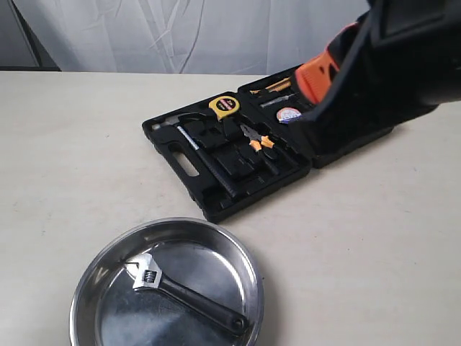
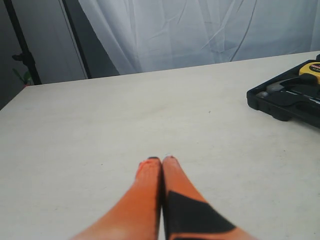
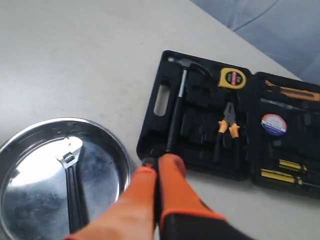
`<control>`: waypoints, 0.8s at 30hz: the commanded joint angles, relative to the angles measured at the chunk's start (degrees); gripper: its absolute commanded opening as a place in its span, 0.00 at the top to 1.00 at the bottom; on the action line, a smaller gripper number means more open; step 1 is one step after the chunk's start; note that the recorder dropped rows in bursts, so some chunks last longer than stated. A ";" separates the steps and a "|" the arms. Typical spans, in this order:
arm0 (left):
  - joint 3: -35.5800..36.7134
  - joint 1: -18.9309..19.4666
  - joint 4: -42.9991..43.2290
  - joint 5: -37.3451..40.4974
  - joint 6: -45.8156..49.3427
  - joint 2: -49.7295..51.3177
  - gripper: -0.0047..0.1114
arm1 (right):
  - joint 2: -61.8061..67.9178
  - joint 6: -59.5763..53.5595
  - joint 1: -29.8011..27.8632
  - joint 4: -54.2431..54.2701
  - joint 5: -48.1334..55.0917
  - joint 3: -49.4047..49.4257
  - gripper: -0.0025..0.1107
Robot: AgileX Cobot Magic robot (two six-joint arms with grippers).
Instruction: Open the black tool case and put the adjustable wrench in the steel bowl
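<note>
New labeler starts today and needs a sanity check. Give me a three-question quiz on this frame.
1. True or false: the adjustable wrench lies inside the steel bowl.
2. The black tool case is: A) shut, B) lying open, C) upside down.
3. Name the long black-handled tool with a steel head that sits in the case.
Key: 1 true. 2 B. 3 the hammer.

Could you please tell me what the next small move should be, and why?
Probably just lift the right gripper clear: the adjustable wrench already lies inside the steel bowl, the black tool case is open, and that gripper is shut, empty.
</note>
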 commanded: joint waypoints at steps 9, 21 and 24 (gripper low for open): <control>-0.11 -0.50 0.00 -0.59 -0.28 -0.22 0.96 | -33.06 12.46 -25.43 -0.07 -23.64 32.65 0.98; -0.11 -0.50 0.00 -0.59 -0.28 -0.22 0.96 | -60.07 12.33 -45.40 3.35 -38.10 64.11 0.98; -0.11 -0.50 0.00 -0.59 -0.28 -0.22 0.96 | -60.07 12.33 -45.64 3.35 -34.03 64.11 0.98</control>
